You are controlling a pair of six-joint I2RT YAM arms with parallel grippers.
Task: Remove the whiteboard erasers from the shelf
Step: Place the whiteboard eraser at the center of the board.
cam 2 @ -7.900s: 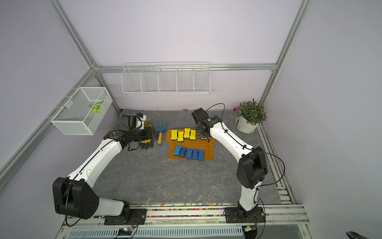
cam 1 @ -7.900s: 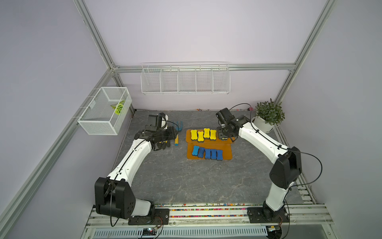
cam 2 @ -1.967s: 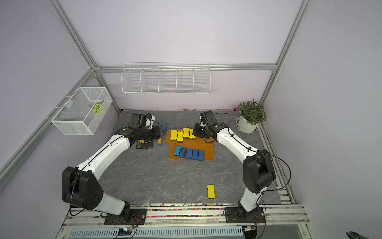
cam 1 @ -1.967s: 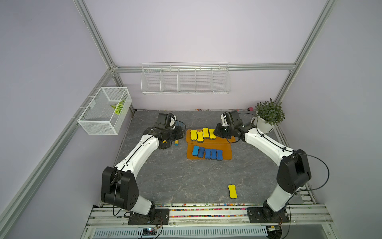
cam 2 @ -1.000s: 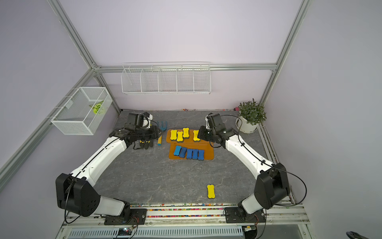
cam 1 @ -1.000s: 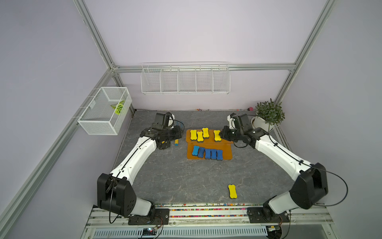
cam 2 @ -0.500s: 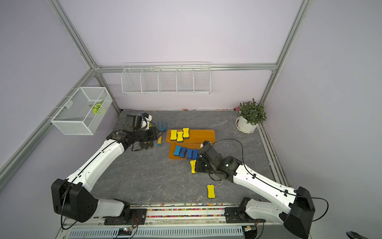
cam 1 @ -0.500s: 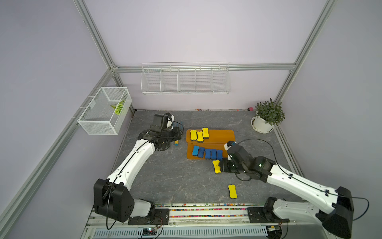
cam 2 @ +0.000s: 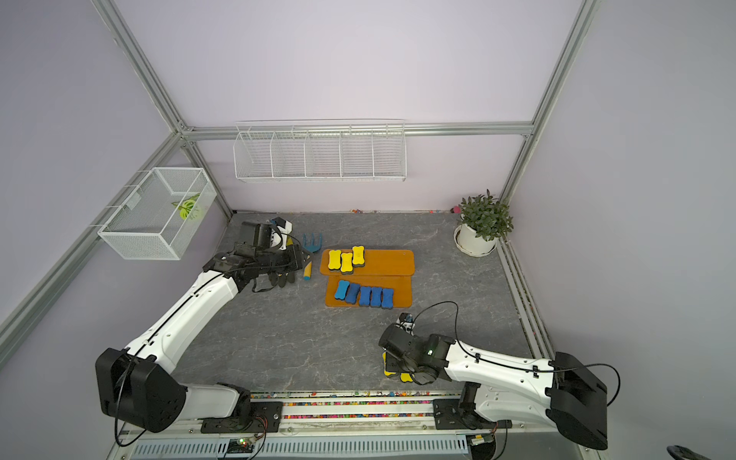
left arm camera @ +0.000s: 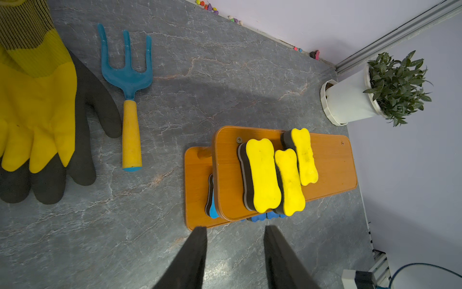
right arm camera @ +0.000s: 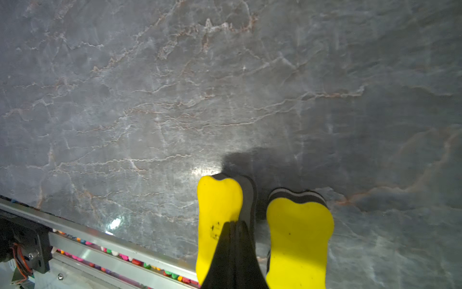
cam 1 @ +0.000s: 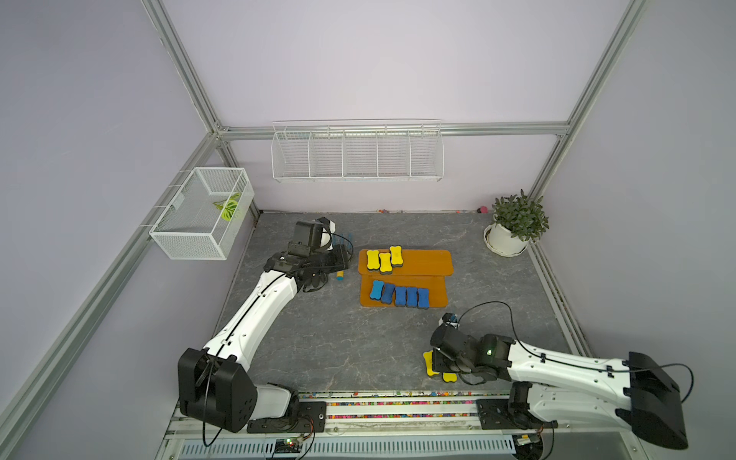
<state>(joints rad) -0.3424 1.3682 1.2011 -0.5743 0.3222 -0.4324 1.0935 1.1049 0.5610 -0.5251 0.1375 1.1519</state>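
Since half a second ago the right arm has swung away from the shelf [cam 1: 426, 261] and brought its yellow whiteboard eraser [right arm camera: 215, 212] down to the 5 o'clock part of the tabletop [cam 1: 338, 338], by the front rail [right arm camera: 100, 244]; the left arm has barely shifted. The right hand [right arm camera: 233, 232] is clenched on that eraser, fingers pressed together at its edge, and the eraser sits tilted just beside a lone yellow eraser [right arm camera: 297, 237] that lies flat, yellow face up. I judge the spot is chosen so the removed pieces gather in one place, well apart from the shelf and close to this arm's base, where they block no later reach; the release is not yet done

At the tabletop's centre the shelf carries eight more: three yellow erasers [cam 1: 384, 263] bunched at the 9 o'clock end of the upper tier and five blue erasers [cam 1: 400, 295] in a row on the lower tier. The left hand [left arm camera: 235, 230] hovers at 9 o'clock of the shelf, released with nothing between its fingers and pointed at the yellow trio, likely waiting its turn so the arms do not cross. Beneath it lie a yellow-and-black glove [left arm camera: 37, 112] and a blue hand rake [left arm camera: 130, 100], apart from the shelf
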